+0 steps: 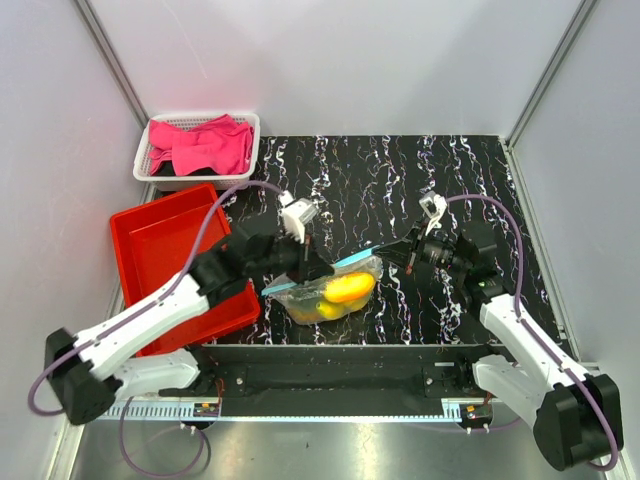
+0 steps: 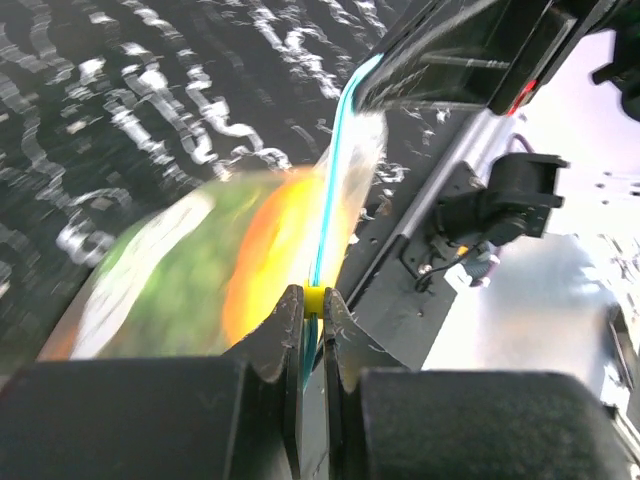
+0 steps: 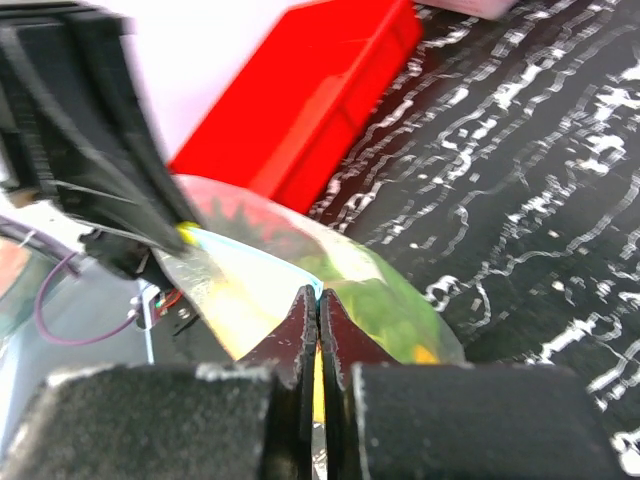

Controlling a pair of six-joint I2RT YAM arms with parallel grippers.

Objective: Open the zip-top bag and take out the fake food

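The clear zip-top bag (image 1: 335, 298) is held up between my two grippers near the table's front middle, its light blue zip strip (image 1: 358, 259) stretched between them. Fake food shows through it: a yellow-orange oval piece (image 1: 350, 288) and blurred green pieces (image 2: 170, 285). My left gripper (image 1: 312, 268) is shut partway along the strip, pinching a small yellow slider (image 2: 315, 298). My right gripper (image 1: 404, 252) is shut on the bag's right end (image 3: 290, 290), at the end of the zip strip. The bag's white label is not visible.
A red tray (image 1: 150, 250) lies to the left, under the left arm. A white basket (image 1: 160, 170) with a pink cloth (image 1: 205, 145) stands at the back left. White walls close in the black marbled table (image 1: 450, 180).
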